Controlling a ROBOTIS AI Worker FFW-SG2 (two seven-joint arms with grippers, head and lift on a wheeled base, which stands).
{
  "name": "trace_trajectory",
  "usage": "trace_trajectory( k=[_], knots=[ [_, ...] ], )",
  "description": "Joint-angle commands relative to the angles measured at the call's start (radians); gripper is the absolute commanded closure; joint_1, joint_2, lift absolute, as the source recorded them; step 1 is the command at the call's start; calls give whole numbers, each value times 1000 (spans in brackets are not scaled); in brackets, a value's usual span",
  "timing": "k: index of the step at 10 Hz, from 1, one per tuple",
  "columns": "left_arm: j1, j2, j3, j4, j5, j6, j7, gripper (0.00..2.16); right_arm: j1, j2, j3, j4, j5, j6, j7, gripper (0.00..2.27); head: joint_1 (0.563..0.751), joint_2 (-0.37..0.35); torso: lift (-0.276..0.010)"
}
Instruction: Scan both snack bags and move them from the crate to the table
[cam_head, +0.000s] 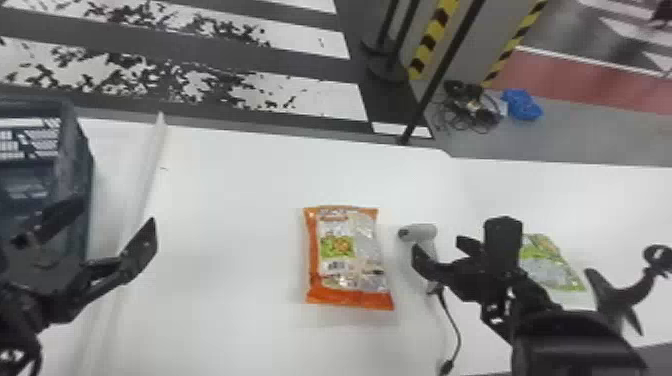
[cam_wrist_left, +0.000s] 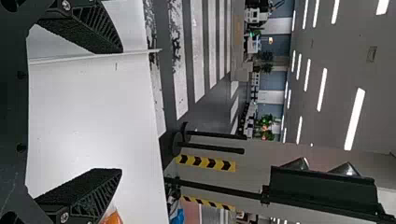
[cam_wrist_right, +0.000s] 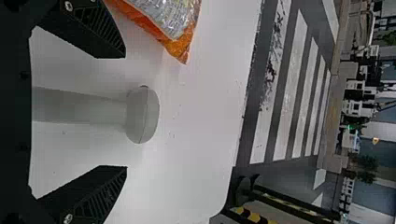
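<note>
In the head view my left gripper stands open beside the dark crate; in the left wrist view the left gripper has nothing between its fingers. My right gripper is over the grey scanner on the table. In the right wrist view the right gripper is open, with the scanner lying in line with its gap, its handle toward the palm. The orange snack bag lies flat left of the scanner. A green snack bag lies to the right, partly behind the right arm.
The white table carries a pale raised strip beside the crate. A black cable runs from the scanner toward the near edge. Beyond the far edge, a black pole rises and cables lie on the floor.
</note>
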Motion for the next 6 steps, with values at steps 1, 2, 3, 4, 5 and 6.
trace_trajectory(
  k=[1, 2, 3, 4, 5, 6],
  knots=[
    [0, 1, 0, 2, 0, 2, 0, 87, -33, -9, 7, 67, -6, 2, 3, 120, 695, -294, -88],
    [0, 1, 0, 2, 2, -1, 0, 87, -60, -21, 13, 116, -5, 2, 14, 343, 695, -295, -88],
    [0, 2, 0, 2, 3, 2, -1, 87, -73, -30, 15, 144, -5, 5, 37, 842, 695, -300, -88],
    [0, 2, 0, 4, 3, -1, 0, 87, -81, -30, 13, 149, -6, 14, 43, 1605, 695, -301, -88],
    [-1, 2, 0, 5, 3, -1, -1, 87, -89, -30, 15, 152, -8, 32, 40, 2138, 695, -301, -88],
    [-3, 2, 0, 5, 3, 2, -1, 87, -89, -30, 13, 149, -8, 39, 40, 2250, 695, -302, -88]
  ],
)
